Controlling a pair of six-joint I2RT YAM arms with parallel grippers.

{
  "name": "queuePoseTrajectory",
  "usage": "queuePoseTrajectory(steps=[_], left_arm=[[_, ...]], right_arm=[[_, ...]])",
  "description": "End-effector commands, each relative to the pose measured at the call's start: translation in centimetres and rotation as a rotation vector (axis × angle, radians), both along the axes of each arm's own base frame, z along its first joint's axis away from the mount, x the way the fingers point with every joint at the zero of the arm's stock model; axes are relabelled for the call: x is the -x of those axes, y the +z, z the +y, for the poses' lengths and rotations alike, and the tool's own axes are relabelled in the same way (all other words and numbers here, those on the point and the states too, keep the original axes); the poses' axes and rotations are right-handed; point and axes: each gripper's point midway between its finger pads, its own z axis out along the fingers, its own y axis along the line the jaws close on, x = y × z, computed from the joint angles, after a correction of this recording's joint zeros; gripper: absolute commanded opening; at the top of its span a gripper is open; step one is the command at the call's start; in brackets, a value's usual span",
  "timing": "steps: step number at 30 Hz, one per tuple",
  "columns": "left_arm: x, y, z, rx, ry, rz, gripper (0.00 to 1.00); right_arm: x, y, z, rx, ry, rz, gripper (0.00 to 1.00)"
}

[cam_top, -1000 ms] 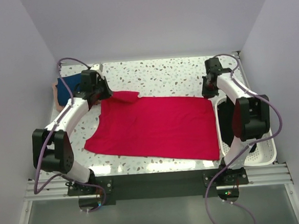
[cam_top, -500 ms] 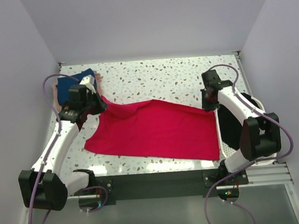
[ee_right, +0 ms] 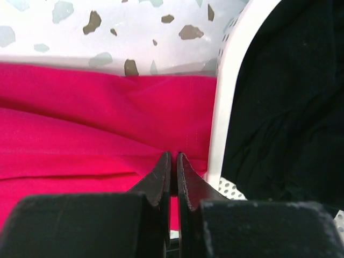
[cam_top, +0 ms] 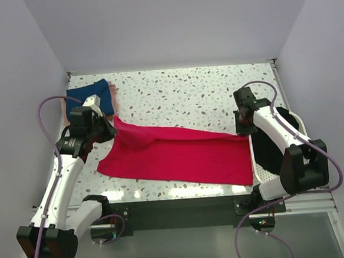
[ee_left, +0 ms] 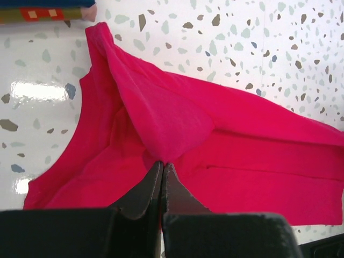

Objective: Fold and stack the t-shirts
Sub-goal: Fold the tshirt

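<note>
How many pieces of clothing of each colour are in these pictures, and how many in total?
Red t-shirt: 1
Navy blue t-shirt: 1
Pink cloth, only an edge showing: 1
Black cloth in the basket: 1 heap, its pieces cannot be counted
Total: 4

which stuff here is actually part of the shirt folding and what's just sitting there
Part of the job:
- crimson-red cloth t-shirt, pinched at opposite ends by the left gripper and right gripper
- folded navy blue t-shirt, far left corner
- black cloth in the basket, probably more tees

Just there:
- white perforated plastic basket
- speckled terrazzo table
</note>
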Motion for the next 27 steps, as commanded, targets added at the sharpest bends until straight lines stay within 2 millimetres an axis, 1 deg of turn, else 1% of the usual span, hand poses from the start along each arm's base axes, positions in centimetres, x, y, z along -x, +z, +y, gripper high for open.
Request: queuePoseTrajectory(steps=[1, 2, 5, 8, 12, 16, 18, 27], left_arm=[[1.0, 0.9, 0.7, 0.003, 0.038, 0.012, 0.0], [1.3, 1.1, 0.7, 0.005, 0.041, 0.005, 0.0], [1.7, 1.4, 0.7, 0.011, 0.045, 0.0, 0.0], [2.2, 1.8, 1.0, 0.004, 0.052, 0.004, 0.0], [2.8, 2.2, 1.1, 0.0, 0.056, 0.003, 0.0], [3.4, 2.2, 1.2, -0.005, 0.053, 0.014, 0.0], [3.8, 2.1, 1.3, -0.006, 0.053, 0.017, 0.0], [4.9, 1.7, 1.6, -0.016, 0.065, 0.041, 0.0]], right_arm=[[1.5, 0.5, -0.1, 0.028, 0.026, 0.013, 0.0], [1.5, 0.5, 0.4, 0.032, 0.041, 0.012, 0.0], [1.7, 0.5, 1.0, 0.04, 0.06, 0.025, 0.0], [1.9, 0.6, 1.2, 0.055, 0.067, 0.033, 0.0], [2.0, 0.9, 1.1, 0.068, 0.059, 0.034, 0.0], [2.6, 1.5, 0.3, 0.107, 0.055, 0.054, 0.0], [2.7, 1.8, 0.3, 0.115, 0.056, 0.054, 0.0], [3.2, 1.9, 0.7, 0.118, 0.076, 0.081, 0.0]])
